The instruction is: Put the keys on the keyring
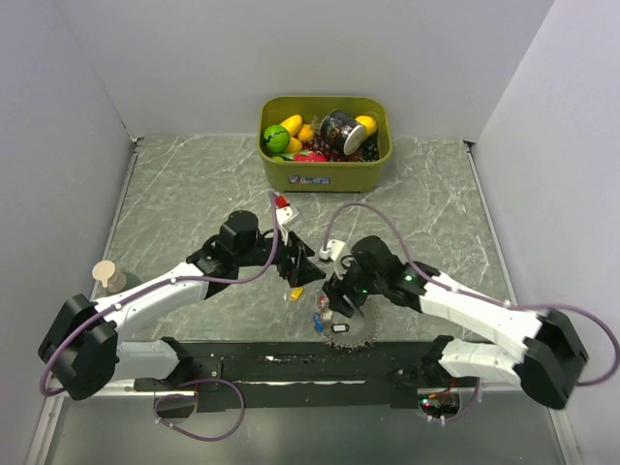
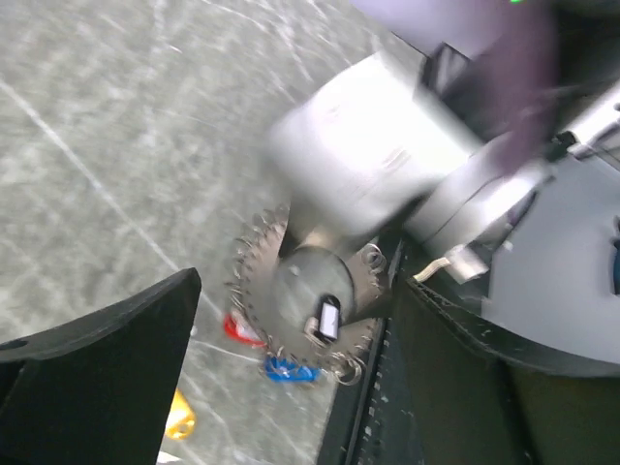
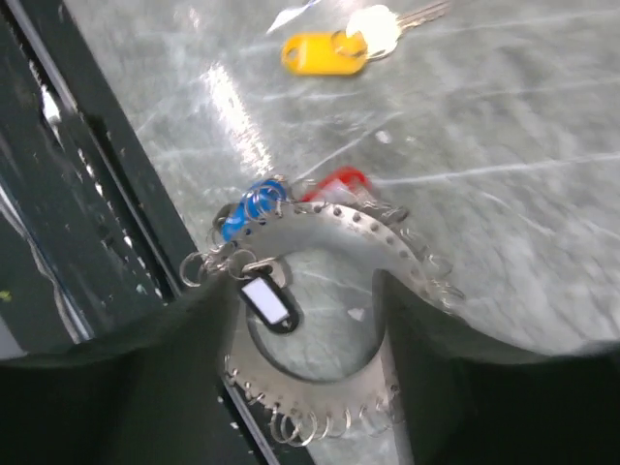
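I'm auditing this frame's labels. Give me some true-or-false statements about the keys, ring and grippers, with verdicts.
The yellow key lies apart from the keyring. True.
The left gripper holds the keyring. False: it is open and empty; the keyring lies under the right gripper.
A black tag sits inside the keyring's opening. True.
The blue key lies beside the yellow key. False: it is at the keyring's rim, by the red key.

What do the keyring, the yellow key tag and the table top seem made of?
The keyring looks like matte grey metal, with punched holes holding wire rings. The yellow key tag seems smooth, glossy plastic. The table top looks like polished grey marble or an imitation: white veins, bright reflections.
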`<state>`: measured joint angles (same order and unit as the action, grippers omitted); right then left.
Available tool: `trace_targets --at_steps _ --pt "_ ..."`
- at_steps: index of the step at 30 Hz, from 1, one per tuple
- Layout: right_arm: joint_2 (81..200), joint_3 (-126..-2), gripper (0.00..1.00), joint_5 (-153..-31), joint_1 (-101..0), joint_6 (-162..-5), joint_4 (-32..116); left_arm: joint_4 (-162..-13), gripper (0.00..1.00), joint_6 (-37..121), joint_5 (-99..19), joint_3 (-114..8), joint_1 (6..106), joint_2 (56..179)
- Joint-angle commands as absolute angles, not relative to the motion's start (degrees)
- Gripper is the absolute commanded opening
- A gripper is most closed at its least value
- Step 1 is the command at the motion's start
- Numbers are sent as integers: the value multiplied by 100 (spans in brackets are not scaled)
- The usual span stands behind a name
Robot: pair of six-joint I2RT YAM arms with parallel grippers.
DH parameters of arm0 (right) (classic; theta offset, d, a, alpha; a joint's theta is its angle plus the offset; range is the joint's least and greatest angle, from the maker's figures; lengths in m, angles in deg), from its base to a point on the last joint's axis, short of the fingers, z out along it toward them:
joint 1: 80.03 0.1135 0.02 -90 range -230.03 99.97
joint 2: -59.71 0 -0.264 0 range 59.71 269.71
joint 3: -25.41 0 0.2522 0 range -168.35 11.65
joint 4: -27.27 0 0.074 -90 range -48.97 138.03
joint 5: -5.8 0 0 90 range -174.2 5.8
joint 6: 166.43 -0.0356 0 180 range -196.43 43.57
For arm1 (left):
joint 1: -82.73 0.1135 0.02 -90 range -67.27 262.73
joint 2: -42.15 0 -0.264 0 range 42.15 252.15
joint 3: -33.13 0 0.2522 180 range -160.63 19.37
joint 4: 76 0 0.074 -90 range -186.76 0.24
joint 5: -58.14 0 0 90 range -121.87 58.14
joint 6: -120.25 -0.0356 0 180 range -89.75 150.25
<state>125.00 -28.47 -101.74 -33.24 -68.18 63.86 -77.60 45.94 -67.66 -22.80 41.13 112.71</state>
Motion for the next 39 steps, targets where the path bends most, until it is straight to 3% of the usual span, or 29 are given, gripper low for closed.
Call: trace_targets --at_steps 1,4,8,10,16,22,29,35,39 --pt "11353 -2545 84 -9135 -3274 -7447 5686 -7429 87 4660 -6333 -2325 4151 11359" --pt "10711 -2176 99 -8431 -3344 -8097 5396 -7421 87 4792 -6438 -2466 4248 11692" --pt "10225 -1938 99 -7106 -3599 -9301 5658 -7456 87 4932 -6798 -2738 4292 12264" --pt "10224 -1990 93 -6970 -3896 -9959 6220 -7535 86 4994 -6956 -2940 4292 12597" --pt "10742 -2131 93 -8005 -4907 -10630 6994 -7728 85 5135 -7308 -3371 4283 13371" --pt "11331 -1982 89 -9007 -5216 -11043 7241 -8211 83 4994 -7607 -3828 4213 14004" --pt "11789 -2025 79 -9606 -5243 -11088 7785 -8959 78 4730 -7458 -4206 4055 14454" --pt "11789 -2008 46 -9844 -5234 -11053 8049 -9098 77 4774 -7405 -4162 4055 14533" --pt "11973 -1885 46 -9862 -5234 -11088 8129 -9318 76 4731 -7353 -4294 4028 14700"
